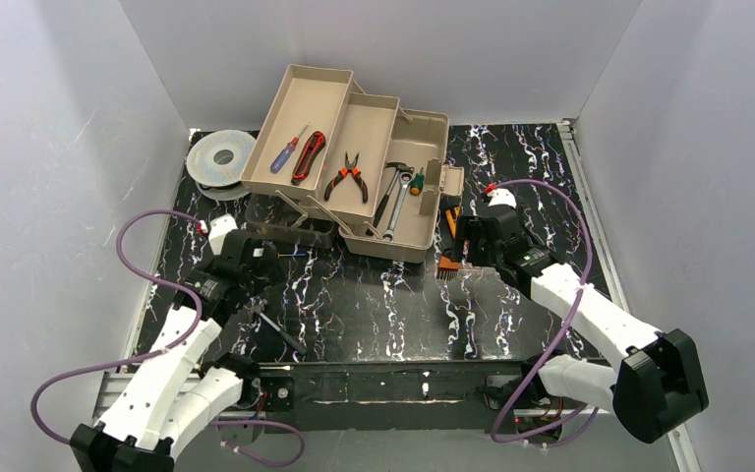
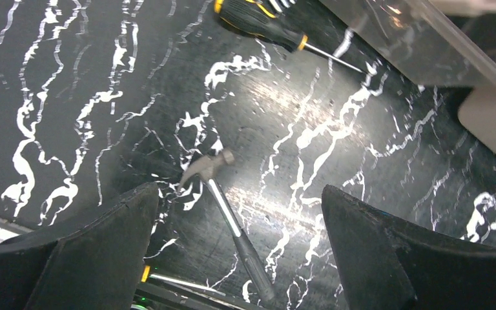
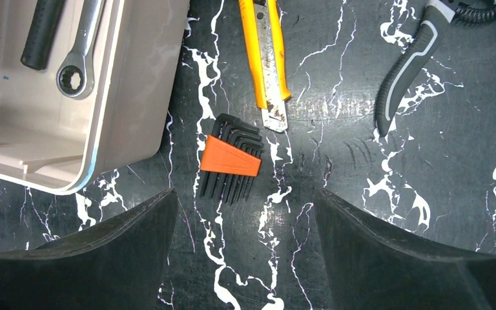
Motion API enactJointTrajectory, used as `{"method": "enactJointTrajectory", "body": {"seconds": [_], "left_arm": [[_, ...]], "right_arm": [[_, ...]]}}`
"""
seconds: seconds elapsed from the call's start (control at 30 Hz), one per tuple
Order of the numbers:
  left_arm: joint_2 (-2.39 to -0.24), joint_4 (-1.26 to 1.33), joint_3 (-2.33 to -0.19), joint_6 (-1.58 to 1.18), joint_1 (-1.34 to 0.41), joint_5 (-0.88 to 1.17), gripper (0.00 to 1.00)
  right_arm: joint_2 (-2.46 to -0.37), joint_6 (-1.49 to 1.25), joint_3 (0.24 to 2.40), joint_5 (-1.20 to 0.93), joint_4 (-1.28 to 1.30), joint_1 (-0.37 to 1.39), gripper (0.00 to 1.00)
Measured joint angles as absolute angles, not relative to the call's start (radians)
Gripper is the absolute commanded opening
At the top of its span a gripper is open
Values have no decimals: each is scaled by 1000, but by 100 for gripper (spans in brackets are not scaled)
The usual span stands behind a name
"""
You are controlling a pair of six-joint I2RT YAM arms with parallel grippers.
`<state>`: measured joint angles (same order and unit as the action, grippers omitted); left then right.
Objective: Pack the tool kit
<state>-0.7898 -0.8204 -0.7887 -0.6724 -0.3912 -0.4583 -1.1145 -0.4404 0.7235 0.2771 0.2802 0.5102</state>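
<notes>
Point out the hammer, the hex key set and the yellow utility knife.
hammer (image 2: 229, 219), left wrist view, on its metal shaft.
hex key set (image 3: 230, 159), right wrist view, on the orange holder.
yellow utility knife (image 3: 265, 61), right wrist view, on the middle of its body.

The top external camera sits high above and behind the arm bases. It faces down and forward and takes in the whole black, white-veined marble-patterned counter (image 1: 383, 295) from afar. The left wrist camera looks down from close range at the near left, over a small steel-headed hammer with a black handle (image 2: 223, 206); the top view shows that hammer (image 1: 277, 330) too. The right wrist camera looks down, close, at a set of black hex keys in an orange holder (image 3: 230, 158) beside a corner of the open tan plastic toolbox (image 3: 135, 97), and the top view shares both.
</notes>
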Motion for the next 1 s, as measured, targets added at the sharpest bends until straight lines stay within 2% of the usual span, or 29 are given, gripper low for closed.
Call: {"method": "enactJointTrajectory", "body": {"seconds": [0.33,0.47,0.73,1.0], "left_arm": [[-865,-770,-816,-646,-131,-341,98],[-896,-718,-812,-648,-83,-298,93],[-965,-767,-797,-777,-56,-221,93],[-940,-870,-697,-983,-109,-130,84]], "right_arm": [[-1140,-441,722,212,242,510,84],[-1127,-442,721,183,230,510,84],[-1054,-443,677,153,212,510,84],[-1037,-452,657,139,206,510,84]]}}
